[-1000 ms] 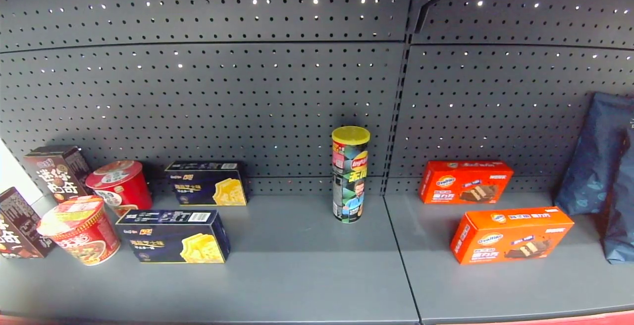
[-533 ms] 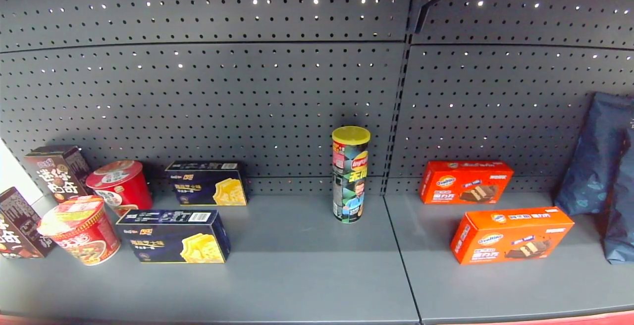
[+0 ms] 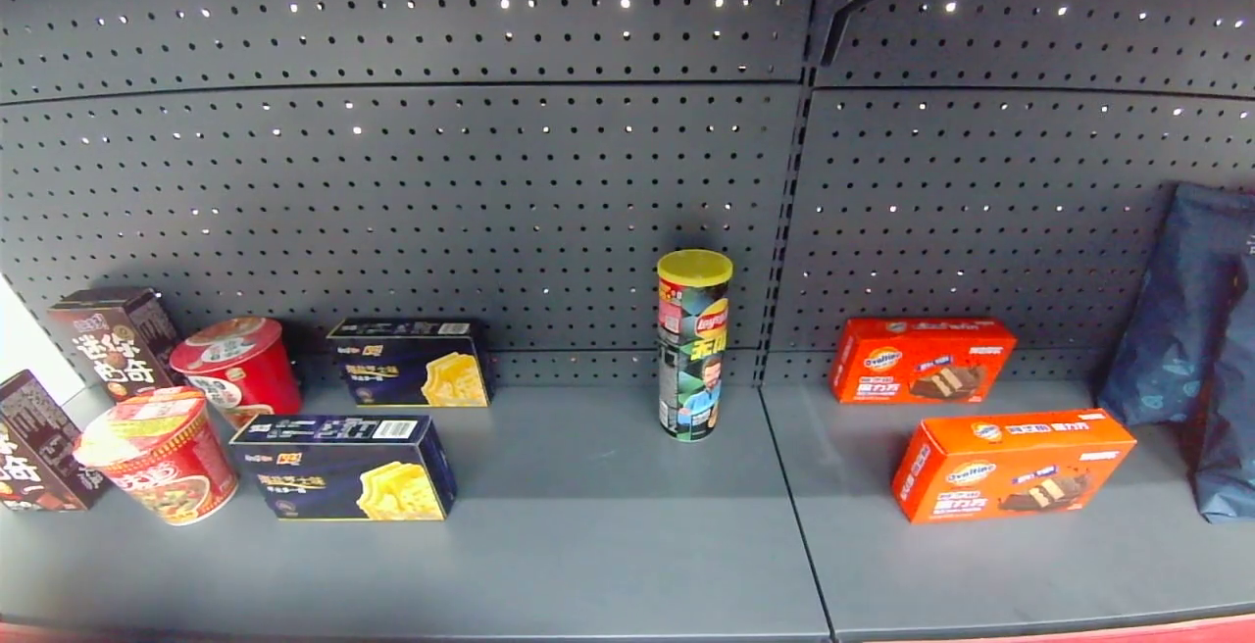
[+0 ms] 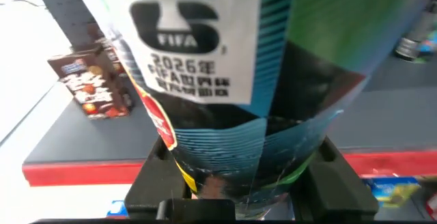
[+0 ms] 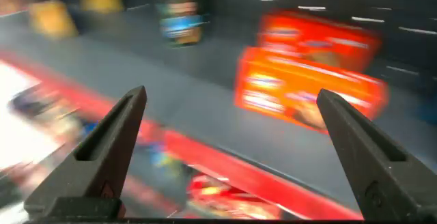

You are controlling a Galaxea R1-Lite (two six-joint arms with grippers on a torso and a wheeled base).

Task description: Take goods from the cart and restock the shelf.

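We saw our left claw clamped on a chips can, which rose between its fingers just in front of the shelf. Our right claw was spread wide and held nothing, facing the orange boxes on that shelf.

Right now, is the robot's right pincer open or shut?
Open. On the right pincer the two fingers stand wide apart with nothing between them; the orange boxes sit on the shelf beyond.
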